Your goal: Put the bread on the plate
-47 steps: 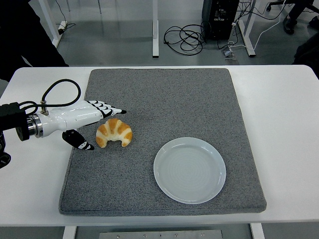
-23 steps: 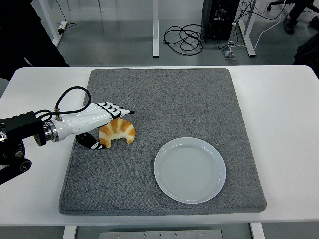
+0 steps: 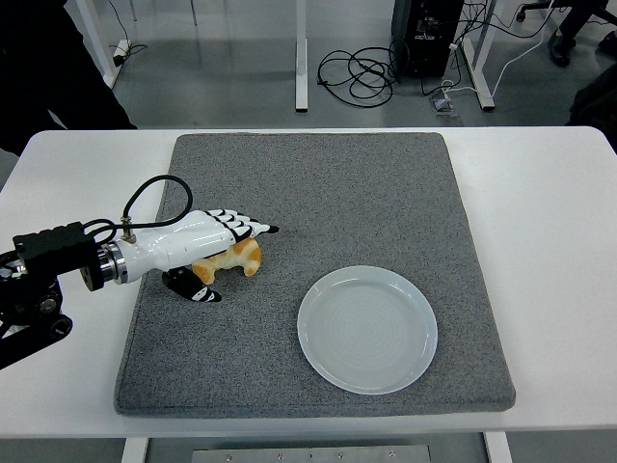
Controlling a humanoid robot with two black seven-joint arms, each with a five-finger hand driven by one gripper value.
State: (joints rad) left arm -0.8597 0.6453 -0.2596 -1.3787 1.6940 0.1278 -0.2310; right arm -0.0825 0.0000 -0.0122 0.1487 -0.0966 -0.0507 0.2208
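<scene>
One arm is at work, the left, reaching in from the left edge over the white table [image 3: 559, 222] and onto the grey mat [image 3: 386, 193]. Its left hand [image 3: 207, 249] lies over a croissant [image 3: 237, 258], the black-tipped white fingers [image 3: 246, 228] stretched across the top of the bread and the thumb [image 3: 196, 288] tucked in below it on the near side, so the pastry sits between them. Whether the fingers are truly clamped on it or only cupped around it, I cannot tell from where I stand. The croissant lies on the left part of the mat, only its golden right end and a bit of its underside showing past the hand. The pale plate [image 3: 366, 329] sits well apart, to the right and nearer the table's front edge, with nothing on it. A looping black cable [image 3: 154, 193] rises from the wrist.
</scene>
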